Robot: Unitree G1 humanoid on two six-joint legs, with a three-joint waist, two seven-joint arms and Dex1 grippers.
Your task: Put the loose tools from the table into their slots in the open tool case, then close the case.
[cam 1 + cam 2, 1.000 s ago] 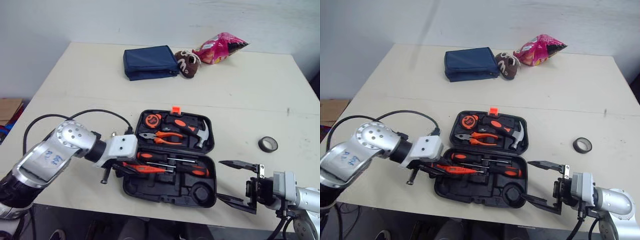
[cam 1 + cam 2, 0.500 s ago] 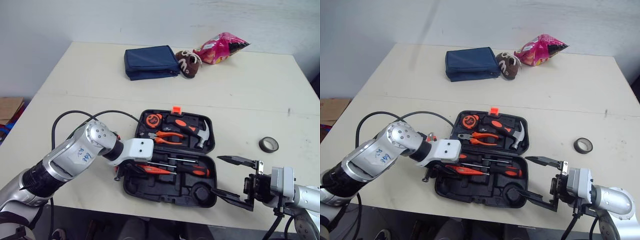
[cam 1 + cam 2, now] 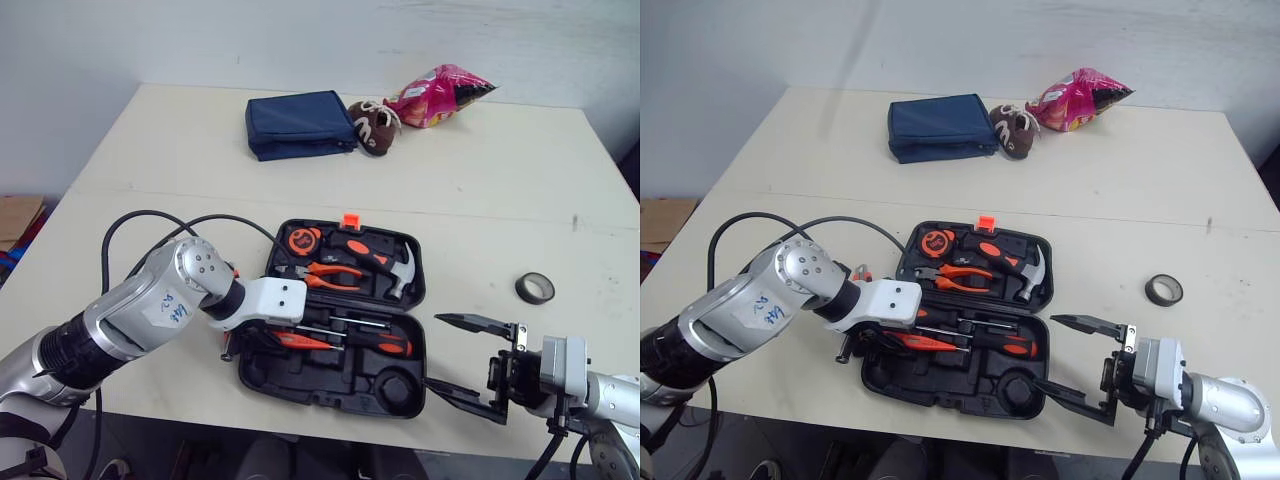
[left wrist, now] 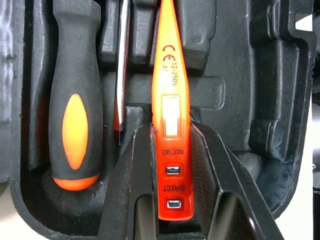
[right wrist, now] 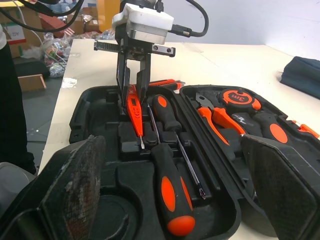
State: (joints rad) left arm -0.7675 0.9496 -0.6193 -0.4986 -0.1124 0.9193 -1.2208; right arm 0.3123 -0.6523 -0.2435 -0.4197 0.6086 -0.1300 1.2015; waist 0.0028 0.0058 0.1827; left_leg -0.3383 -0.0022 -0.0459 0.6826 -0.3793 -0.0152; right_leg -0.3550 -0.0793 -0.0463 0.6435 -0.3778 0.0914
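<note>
**Desk:** Status on the L arm?

**Me:** I've got the left gripper down in the near half of the tool case, at abt 9 o'clock of that tray. Its fingers are pinched in on the butt end of the orange tester pen, one pad on each side. The pen lies along the tray w/ its tip pointing to 3 o'clock, just beside a thin screwdriver and a fat-handled screwdriver. Can't tell if it's fully seated in its slot.

**Desk:** And the R side?

**Me:** The right gripper is spread wide w/ nothing between the fingers. It hangs at abt 4 o'clock of the case, off the near R corner. The nearer finger is just beside the case rim; I can't tell if it touches.

**Desk:** Anything loose on the table?

**Me:** One black tape roll at 3 o'clock of the case, well apart from it. The lid's open flat. The far half holds the tape measure, pliers and hammer.

**Desk:** Clutter?

**Me:** At 12 o'clock, far side, there's a blue pouch, a brown plush touching it, and a pink snack bag just beside the plush
</note>
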